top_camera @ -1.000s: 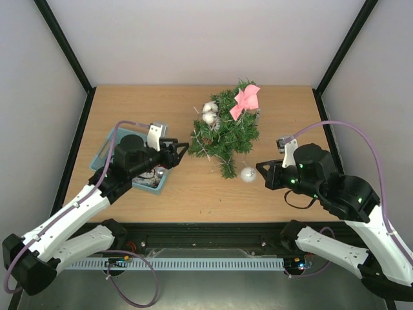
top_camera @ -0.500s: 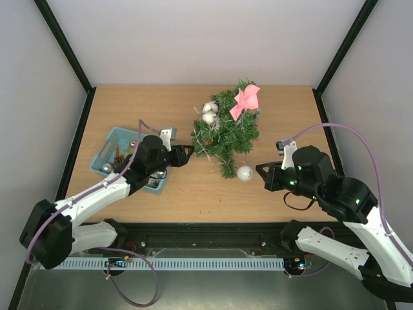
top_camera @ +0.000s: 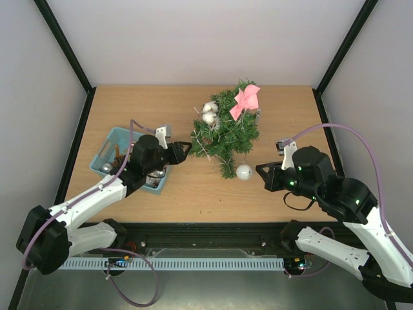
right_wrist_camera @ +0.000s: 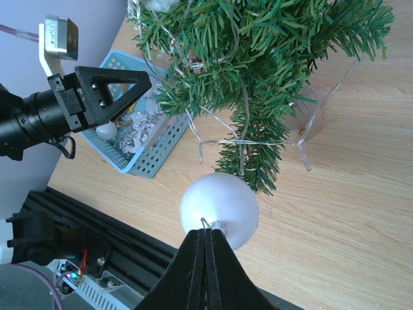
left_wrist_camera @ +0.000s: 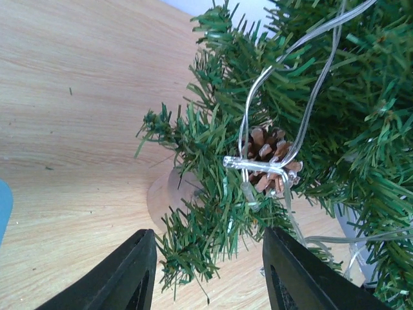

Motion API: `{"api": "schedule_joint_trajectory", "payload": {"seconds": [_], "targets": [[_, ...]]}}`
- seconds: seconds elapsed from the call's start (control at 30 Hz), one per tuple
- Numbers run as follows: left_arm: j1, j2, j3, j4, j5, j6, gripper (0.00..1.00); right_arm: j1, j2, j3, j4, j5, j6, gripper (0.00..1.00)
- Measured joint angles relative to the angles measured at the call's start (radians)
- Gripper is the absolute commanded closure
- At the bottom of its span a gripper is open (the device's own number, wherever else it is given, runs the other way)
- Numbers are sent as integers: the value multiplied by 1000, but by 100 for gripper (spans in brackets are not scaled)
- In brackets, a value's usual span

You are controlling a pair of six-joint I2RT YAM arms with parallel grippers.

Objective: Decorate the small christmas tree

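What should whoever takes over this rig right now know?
Left gripper: open, empty, its jaws either side of a low branch of the small christmas tree.
Right gripper: shut on the cap of a white ball beside the lowest branch tip.
Done: pink bow, white ornaments, pine cone and light string are on the tree.
Left: hang the ball and release it. More ornaments lie in the teal basket.

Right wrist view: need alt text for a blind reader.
The right gripper, shut, pinches the hanger loop of a silver ball ornament beside a low branch tip of the small christmas tree, above the wooden table. At left, the left gripper points toward the tree, near a teal basket.
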Motion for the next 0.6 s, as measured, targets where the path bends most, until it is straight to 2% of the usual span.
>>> {"api": "schedule_joint_trajectory", "payload": {"seconds": [0.33,0.6], "targets": [[-45,39,-16,-13,17,-69,55,0,1,-18,6,0,0,99],[-54,127,-16,17,12,-82,56,0,1,-18,6,0,0,99]]}}
